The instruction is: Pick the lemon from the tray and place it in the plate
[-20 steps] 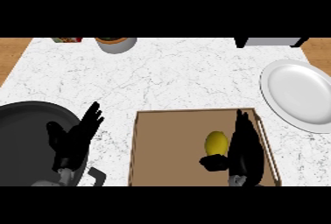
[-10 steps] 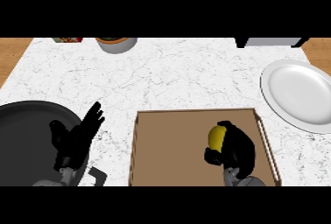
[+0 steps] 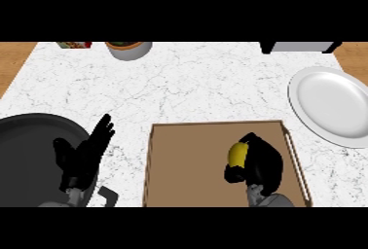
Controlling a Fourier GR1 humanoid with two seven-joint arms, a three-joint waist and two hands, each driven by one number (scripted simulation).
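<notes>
— Where's the lemon?
— Inside the tray's outline, in its right half. It's a smooth yellow oval with its left side showing. The right hand has its black fingers curled round it from the right.
— Resting or lifted?
— Cannot tell.
— The tray?
— A flat brown rectangle with a thin raised rim, matt like board. Its right rim runs near the plate, a glossy white round with a shallow lip, cut by the view's right edge.
— Room between them?
— A strip of bare white marbled surface. A wider stretch lies beyond the tray.
— The other hand?
— The left hand is open, fingers straight, at the lower left over 1 dark round pan.
</notes>
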